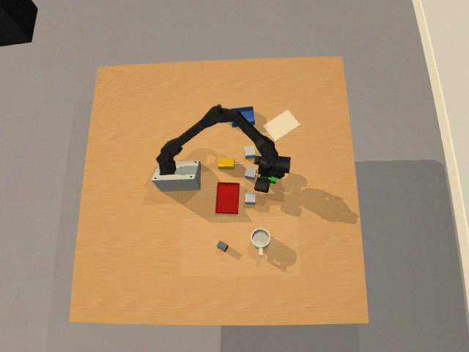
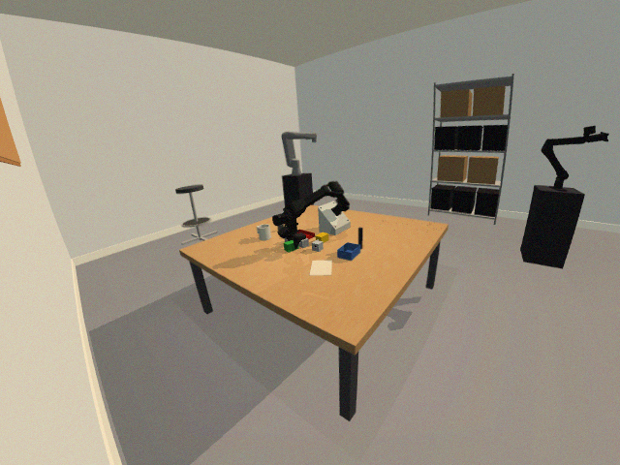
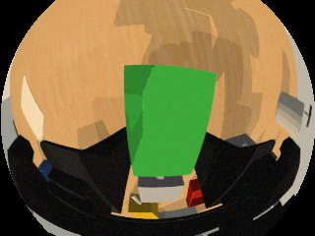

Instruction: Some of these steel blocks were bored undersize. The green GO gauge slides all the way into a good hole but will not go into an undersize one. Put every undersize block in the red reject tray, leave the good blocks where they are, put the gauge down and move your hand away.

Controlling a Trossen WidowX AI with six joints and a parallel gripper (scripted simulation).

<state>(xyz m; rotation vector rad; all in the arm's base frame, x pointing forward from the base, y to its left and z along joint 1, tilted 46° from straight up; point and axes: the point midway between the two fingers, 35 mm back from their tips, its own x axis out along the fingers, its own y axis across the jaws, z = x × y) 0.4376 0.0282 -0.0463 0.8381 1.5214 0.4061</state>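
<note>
A pale cream wall [image 2: 165, 120] meets a pale blue-grey wall [image 2: 370, 114] above a grey floor [image 2: 500, 350]; a grey metal shelf unit [image 2: 473, 83] holds brown and black boxes, far from a dark round-seated stool [image 2: 189, 189] across the room.

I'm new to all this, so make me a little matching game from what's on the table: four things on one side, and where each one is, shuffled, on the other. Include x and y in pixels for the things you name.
Things
1. green gauge [image 1: 272, 180] [image 2: 289, 245] [image 3: 172, 120]
2. mug [image 1: 260, 238] [image 2: 263, 232]
3. red tray [image 1: 227, 212]
4. blue tray [image 1: 253, 121] [image 2: 349, 251]

Places
A. next to the sheet of paper [image 1: 281, 125] [image 2: 321, 267]
B. held in the gripper
C. between the yellow block [image 1: 226, 163] [image 2: 322, 237] and the small dark block [image 1: 222, 246]
D. standing apart, handle out

Pairs: 1-B, 2-D, 3-C, 4-A
</note>
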